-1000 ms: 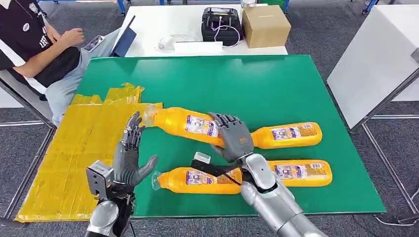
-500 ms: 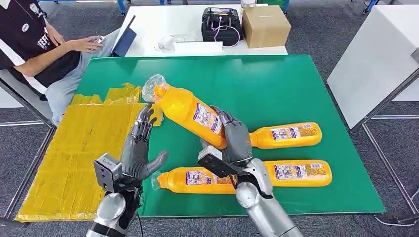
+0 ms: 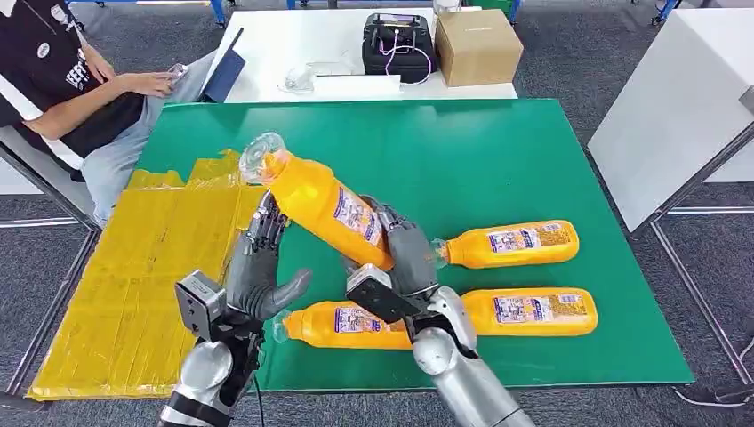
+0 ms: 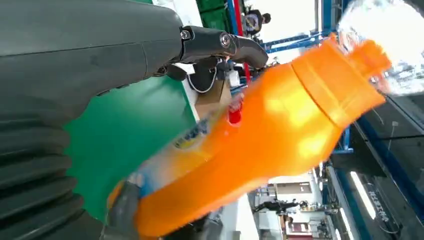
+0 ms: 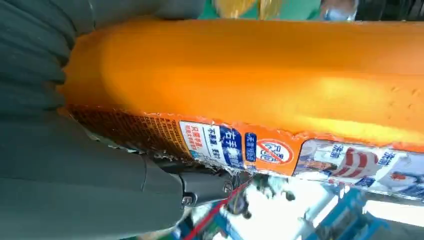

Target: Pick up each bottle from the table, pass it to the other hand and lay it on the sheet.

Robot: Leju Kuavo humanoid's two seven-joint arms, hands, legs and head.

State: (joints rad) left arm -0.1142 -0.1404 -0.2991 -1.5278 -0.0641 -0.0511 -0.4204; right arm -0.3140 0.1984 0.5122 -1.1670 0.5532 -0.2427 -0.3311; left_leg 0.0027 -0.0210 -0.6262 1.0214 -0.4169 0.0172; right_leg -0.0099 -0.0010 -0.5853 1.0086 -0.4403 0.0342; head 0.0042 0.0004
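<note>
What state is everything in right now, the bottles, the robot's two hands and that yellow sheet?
Lifted bottle: off the table, tilted, cap end up.
Right hand: grips the lifted bottle's lower end.
Left hand: fingers apart, holding nothing, beside the lifted bottle.
Far bottle: lying on the green table.
Near-left bottle: lying on its side.
Near-right bottle: lying on its side.
Yellow sheet: spread flat, no bottle on it.
</note>
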